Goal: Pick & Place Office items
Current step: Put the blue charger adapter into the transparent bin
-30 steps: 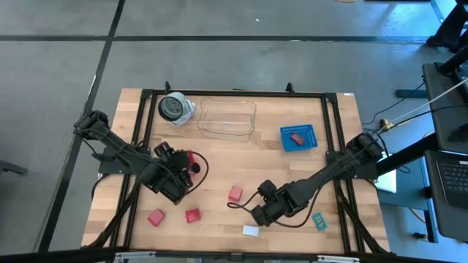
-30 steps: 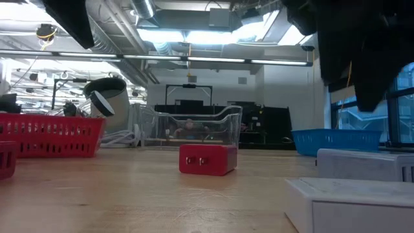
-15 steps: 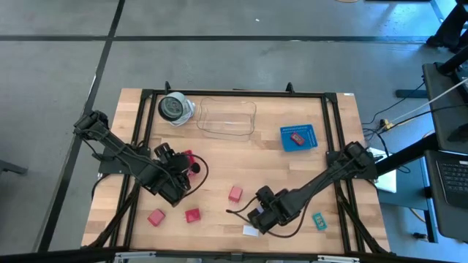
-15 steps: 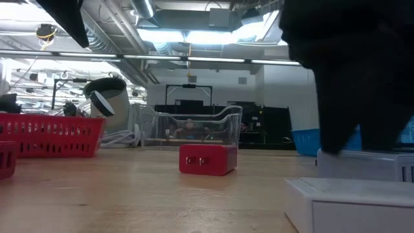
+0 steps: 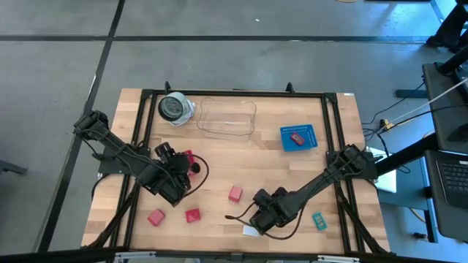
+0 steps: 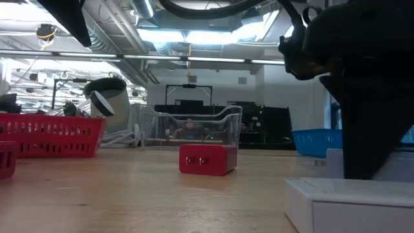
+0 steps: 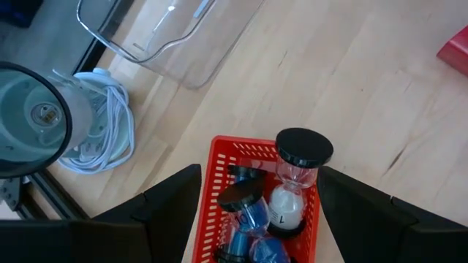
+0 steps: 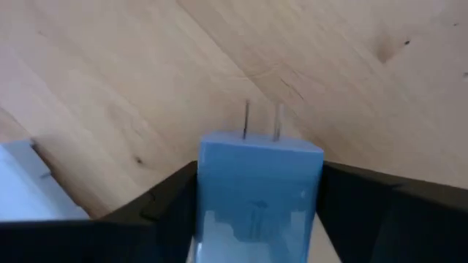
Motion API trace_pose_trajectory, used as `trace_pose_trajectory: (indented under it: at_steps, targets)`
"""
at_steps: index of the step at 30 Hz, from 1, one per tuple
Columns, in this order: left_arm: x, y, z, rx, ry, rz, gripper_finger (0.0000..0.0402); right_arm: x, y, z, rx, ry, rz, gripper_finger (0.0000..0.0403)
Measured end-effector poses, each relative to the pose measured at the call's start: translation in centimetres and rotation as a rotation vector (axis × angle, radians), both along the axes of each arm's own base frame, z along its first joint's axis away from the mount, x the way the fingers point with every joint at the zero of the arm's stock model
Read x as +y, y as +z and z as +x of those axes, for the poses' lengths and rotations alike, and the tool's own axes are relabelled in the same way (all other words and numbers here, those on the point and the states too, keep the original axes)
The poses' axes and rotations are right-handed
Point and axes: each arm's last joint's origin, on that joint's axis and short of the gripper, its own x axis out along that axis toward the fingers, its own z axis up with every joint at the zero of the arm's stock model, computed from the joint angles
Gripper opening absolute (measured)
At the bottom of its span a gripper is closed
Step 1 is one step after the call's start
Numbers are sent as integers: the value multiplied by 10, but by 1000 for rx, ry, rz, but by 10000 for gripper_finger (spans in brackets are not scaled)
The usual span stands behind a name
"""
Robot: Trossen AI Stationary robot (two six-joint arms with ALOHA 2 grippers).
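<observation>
My right gripper (image 5: 257, 221) is down near the table's front edge, shut on a pale blue cube (image 8: 259, 183) with two metal prongs. A white block (image 6: 349, 204) lies just in front of it. Three red blocks (image 5: 235, 193) (image 5: 193, 215) (image 5: 156, 218) and a green tag (image 5: 319, 220) lie flat on the wood. My left gripper (image 7: 259, 212) hangs open over the red tray (image 7: 219, 157), which holds black-capped cylinders (image 7: 303, 150); nothing is between its fingers. My right gripper pinches the pale blue cube between its two fingers (image 8: 172, 208), one on each of two opposite sides (image 8: 208, 197). The fingers come from above, slanting down. The prongs (image 8: 261, 120) point away from the wrist. In the low view the cube's edge (image 6: 333, 160) sits low behind the white block.
A clear tray (image 5: 227, 117) and a round black-and-white object (image 5: 174, 108) stand at the back. A blue tray (image 5: 298, 137) with a red item stands at the back right. Bare wood lies in the table's middle. The black frame rail (image 5: 333, 139) runs along the right.
My right gripper has gone toward the table's near edge and down, until its fingers stand on either side of the pale blue cube. The cube has stayed where it was. My left arm has kept still.
</observation>
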Motion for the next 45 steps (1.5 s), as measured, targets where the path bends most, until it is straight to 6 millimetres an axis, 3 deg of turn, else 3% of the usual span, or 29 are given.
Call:
trace_pose_trajectory:
  at_steps: [2,9,14,18,22,26,31,35,45]
  targets:
    - [0,0,0,-2,0,3,269,-1,1,0,10,15,0,213]
    - [1,2,1,-41,-11,71,269,-6,19,12,58,133,15,215]
    - [2,2,2,-62,-29,111,269,-12,64,29,64,253,-54,215]
    - [2,3,3,-86,-24,139,269,-28,114,35,68,293,-248,215]
    - [2,3,3,-88,-23,138,269,-56,164,31,74,268,-466,215]
    - [3,3,3,-91,-20,135,269,-98,215,23,-69,265,-499,215]
    - [4,5,2,-98,-20,130,269,-159,253,2,-143,117,-588,215]
    - [6,8,2,-103,-36,161,269,-191,256,2,-230,87,-638,215]
    - [21,9,8,-34,-62,217,269,-270,186,51,-499,203,-503,215]
